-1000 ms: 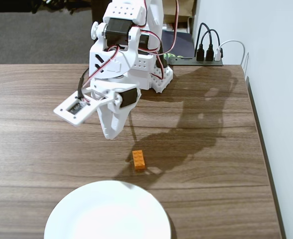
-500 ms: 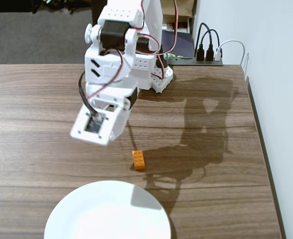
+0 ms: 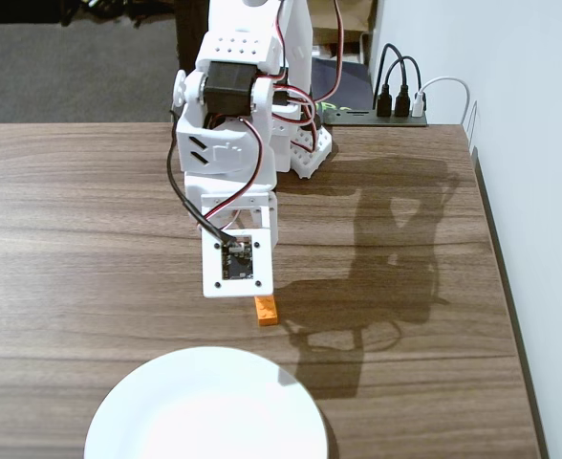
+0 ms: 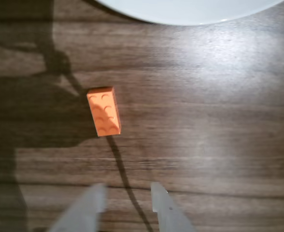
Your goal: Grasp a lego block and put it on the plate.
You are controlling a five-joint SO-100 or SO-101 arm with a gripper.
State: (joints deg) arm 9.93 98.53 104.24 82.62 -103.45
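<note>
In the fixed view no writing can be read. A white arm (image 3: 238, 124) stands at top centre on a brown wood-grain table (image 3: 71, 239), with grey carpet behind and a pale wall at right. A black power strip (image 3: 377, 115) sits at the upper right. The small orange studded lego block (image 3: 266, 309) lies just below the arm's camera plate. The large round white plate (image 3: 205, 406) fills the bottom centre.

In the wrist view, the gripper (image 4: 127, 198) at the bottom edge is slightly open, holding nothing. The block (image 4: 104, 110) lies left of centre, apart from the plate's rim (image 4: 190, 14) at top.
</note>
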